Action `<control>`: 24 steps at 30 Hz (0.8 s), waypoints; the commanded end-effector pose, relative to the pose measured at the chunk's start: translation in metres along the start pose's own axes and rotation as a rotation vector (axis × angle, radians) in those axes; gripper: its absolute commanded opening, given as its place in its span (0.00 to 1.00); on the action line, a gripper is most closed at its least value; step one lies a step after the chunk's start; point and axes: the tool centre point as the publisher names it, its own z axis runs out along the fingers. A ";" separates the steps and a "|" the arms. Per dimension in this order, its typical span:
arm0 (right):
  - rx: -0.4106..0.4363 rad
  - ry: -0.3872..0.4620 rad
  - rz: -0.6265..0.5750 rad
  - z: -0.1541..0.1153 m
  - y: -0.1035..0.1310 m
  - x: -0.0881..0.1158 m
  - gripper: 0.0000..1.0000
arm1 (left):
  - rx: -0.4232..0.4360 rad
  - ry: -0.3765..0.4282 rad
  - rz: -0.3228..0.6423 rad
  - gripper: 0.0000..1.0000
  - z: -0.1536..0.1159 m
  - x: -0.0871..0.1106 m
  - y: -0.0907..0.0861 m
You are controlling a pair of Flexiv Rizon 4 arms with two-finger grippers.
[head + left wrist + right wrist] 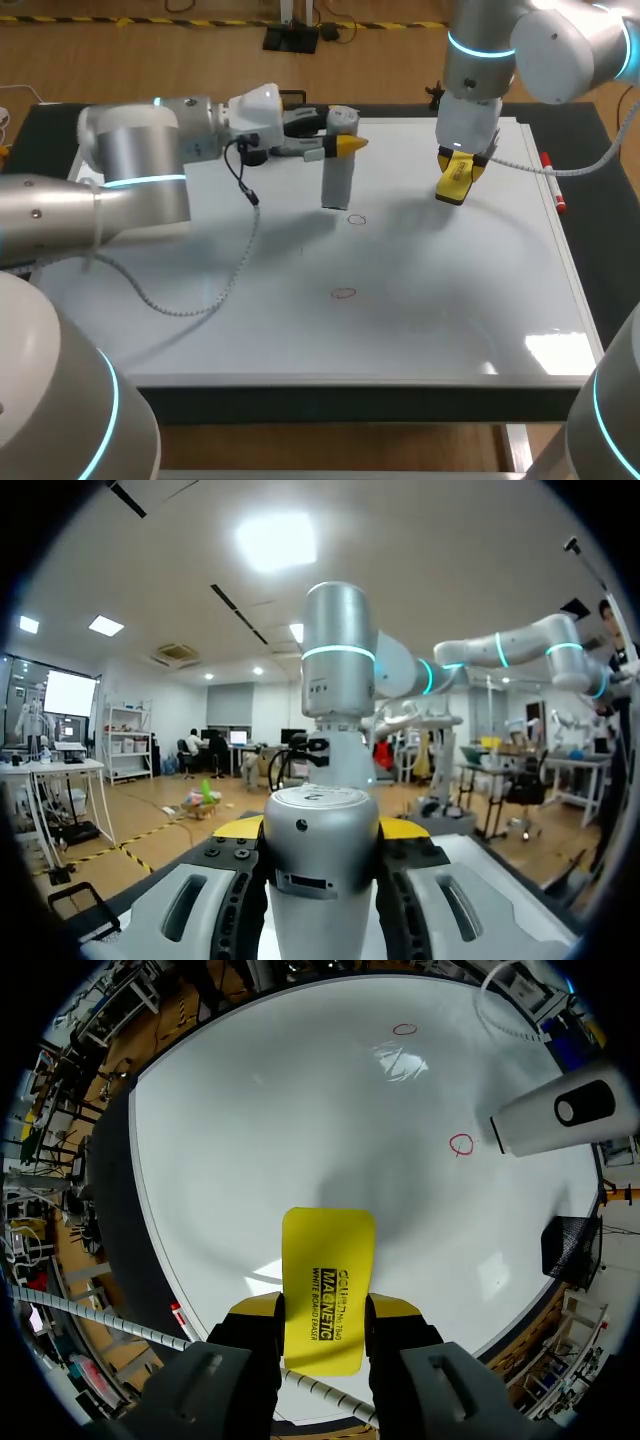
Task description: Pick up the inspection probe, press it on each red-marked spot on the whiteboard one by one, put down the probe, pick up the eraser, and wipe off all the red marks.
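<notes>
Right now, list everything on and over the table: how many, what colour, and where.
whiteboard: one, white, flat on the table.
table: one, dark, under the whiteboard.
red marks: two, red rings, mid-board; one beside the probe's lower end, the other nearer the front edge.
marker: one, red and white, along the whiteboard's right edge.
inspection probe: one, silver-white, upright, in the left gripper.
eraser: one, yellow, in the right gripper, over the whiteboard.
left gripper: one, yellow-tipped, shut on the inspection probe.
right gripper: one, yellow-tipped, shut on the eraser.
</notes>
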 end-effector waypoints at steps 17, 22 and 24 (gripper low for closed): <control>0.001 0.002 -0.001 -0.001 -0.001 0.000 0.00 | 0.009 -0.134 0.045 0.00 -0.130 -0.005 -0.043; 0.001 0.002 -0.001 -0.001 -0.001 0.000 0.00 | 0.015 -0.160 0.049 0.00 -0.164 -0.008 -0.046; 0.001 0.002 -0.001 -0.001 -0.001 0.000 0.00 | 0.013 -0.173 0.054 0.00 -0.175 -0.009 -0.047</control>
